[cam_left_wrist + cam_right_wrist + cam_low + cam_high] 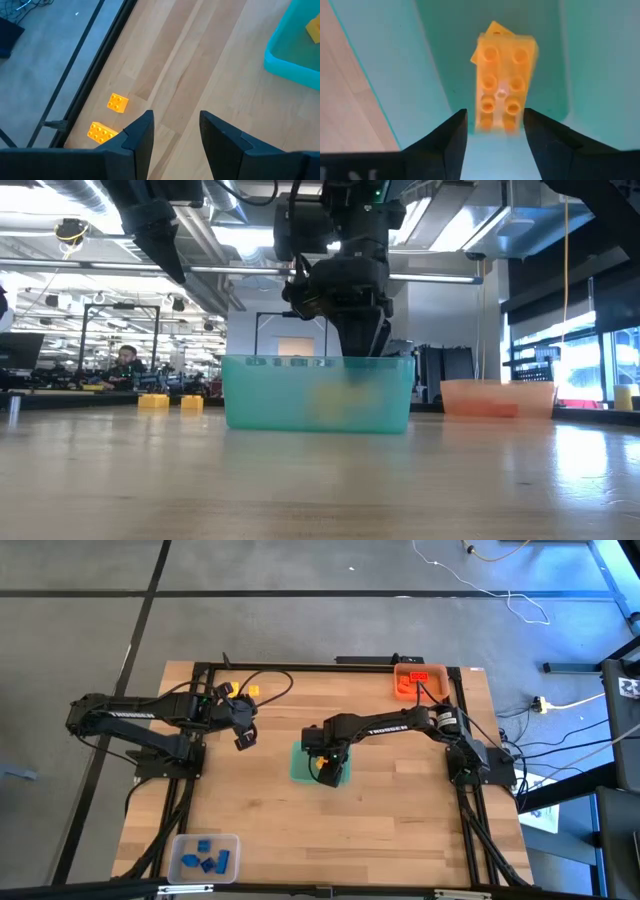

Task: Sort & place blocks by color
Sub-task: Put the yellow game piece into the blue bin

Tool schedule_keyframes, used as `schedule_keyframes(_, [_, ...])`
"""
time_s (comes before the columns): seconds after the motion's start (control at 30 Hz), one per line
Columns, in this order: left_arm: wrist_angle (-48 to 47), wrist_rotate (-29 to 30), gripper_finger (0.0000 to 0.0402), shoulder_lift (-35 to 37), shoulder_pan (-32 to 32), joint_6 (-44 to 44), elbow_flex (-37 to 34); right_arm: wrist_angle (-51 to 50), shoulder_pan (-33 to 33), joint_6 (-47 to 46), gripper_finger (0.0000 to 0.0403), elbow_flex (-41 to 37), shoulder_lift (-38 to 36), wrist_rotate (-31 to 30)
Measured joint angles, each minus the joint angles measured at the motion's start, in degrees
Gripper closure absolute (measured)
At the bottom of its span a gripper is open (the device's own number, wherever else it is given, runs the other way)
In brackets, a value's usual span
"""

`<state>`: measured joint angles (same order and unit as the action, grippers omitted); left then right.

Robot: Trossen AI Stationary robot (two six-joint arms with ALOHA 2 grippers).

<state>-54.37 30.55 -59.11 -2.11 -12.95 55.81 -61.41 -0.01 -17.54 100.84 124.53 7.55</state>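
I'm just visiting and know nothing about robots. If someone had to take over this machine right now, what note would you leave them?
Right gripper: inside the green square plastic tray at mid-table, fingers open around a long yellow plastic brick; whether it is released I cannot tell.
Left gripper: open, empty, hovering over bare wood near the table's far left.
Done: blue bricks lie in the clear square tray at the near left corner; orange-red bricks in the orange square tray at the far right.
Left: two small yellow bricks on the table's far left edge, probably headed for the green tray.
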Motion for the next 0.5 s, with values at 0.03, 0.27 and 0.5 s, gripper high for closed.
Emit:
schedule_keyframes(0.03, [0.0,0.0,0.0253,0.0,0.0,0.0,0.0,0.0,0.0,-0.1,0.0209,0.0,0.0,0.0])
schedule_keyframes(0.27, [0.0,0.0,0.0253,0.0,0.0,-0.2,0.0,-1.9,-0.5,-0.2,0.0201,1.2,0.0,-0.3])
schedule_keyframes(0.5, [0.0,0.8,0.0253,0.0,-2.3,-4.0,0.0,-5.6,-2.1,0.3,0.0199,9.1,0.0,-0.5])
